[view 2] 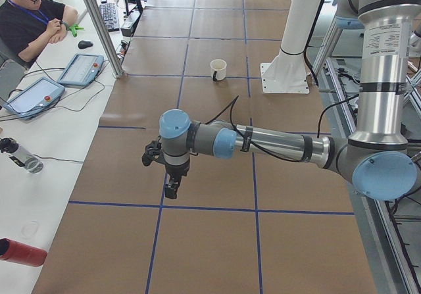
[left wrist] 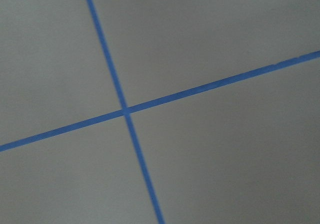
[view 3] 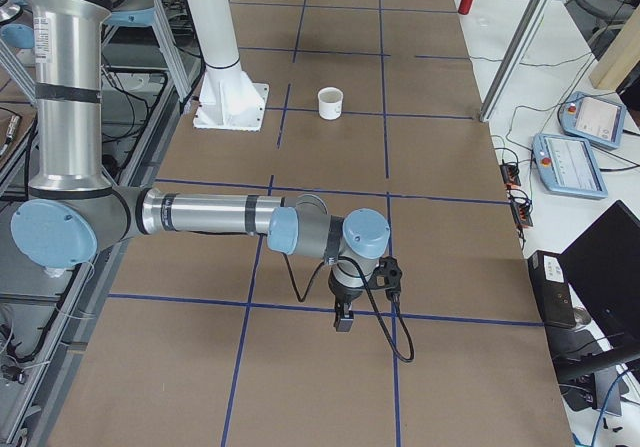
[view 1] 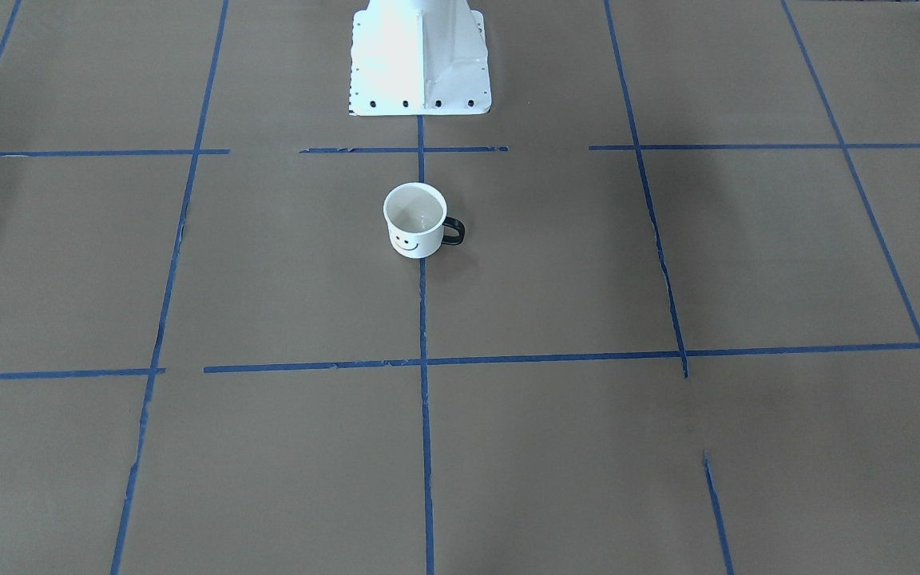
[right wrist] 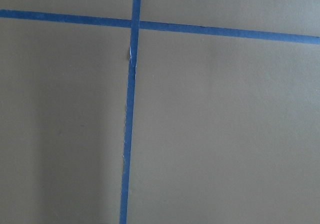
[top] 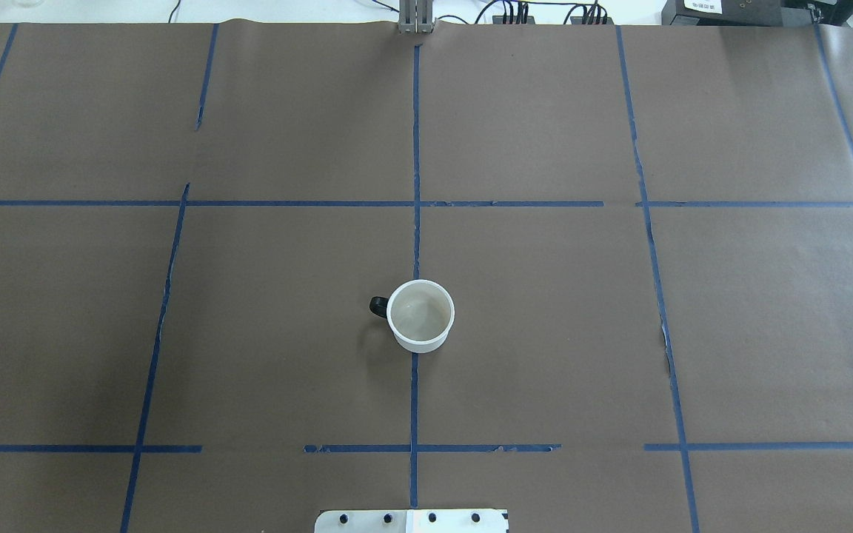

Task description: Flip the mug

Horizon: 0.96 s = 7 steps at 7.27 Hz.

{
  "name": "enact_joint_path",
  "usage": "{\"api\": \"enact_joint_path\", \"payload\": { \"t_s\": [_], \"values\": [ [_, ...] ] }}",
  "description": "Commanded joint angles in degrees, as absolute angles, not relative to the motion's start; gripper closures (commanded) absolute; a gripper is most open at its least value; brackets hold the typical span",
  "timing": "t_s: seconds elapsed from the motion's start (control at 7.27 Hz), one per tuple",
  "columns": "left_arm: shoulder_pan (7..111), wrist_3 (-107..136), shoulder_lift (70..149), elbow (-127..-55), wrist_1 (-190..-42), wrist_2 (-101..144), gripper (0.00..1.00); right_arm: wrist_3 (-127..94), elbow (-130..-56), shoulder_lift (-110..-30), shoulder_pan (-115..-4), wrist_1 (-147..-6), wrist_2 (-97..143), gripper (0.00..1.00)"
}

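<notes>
Mug (view 1: pixel 415 224) stands upright near white base (view 1: pixel 420 56); left hand (view 2: pixel 170 191) and right hand (view 3: pixel 343 321) hover well away, openness impossible to tell.

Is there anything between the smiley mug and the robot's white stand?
Only brown table paper and blue tape lines lie between the mug and the white stand, as the front-facing view shows.

Silver arms (view 2: pixel 276 143), pale-blue joint caps (view 2: pixel 174 124), black cables (view 3: pixel 398 332), white seemingly bolted base (view 1: pixel 420 72).
</notes>
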<state>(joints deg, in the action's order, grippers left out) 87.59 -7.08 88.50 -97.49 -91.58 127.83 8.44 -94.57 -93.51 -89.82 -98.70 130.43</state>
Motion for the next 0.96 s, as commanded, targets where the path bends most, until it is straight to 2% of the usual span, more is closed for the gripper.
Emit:
{"api": "enact_joint_path", "payload": {
  "t_s": [0.0, 0.83],
  "values": [
    [89.03, -8.00, 88.33, -95.89, -91.49, 131.88, 0.00, 8.44, -94.57, -93.52, -89.82, -98.70, 130.43, 0.00],
    [89.12, -8.26, 88.16, -95.36, -91.76, 134.30, 0.00, 8.44, -94.57, -93.52, -89.82, -98.70, 130.43, 0.00]
  ]
}}
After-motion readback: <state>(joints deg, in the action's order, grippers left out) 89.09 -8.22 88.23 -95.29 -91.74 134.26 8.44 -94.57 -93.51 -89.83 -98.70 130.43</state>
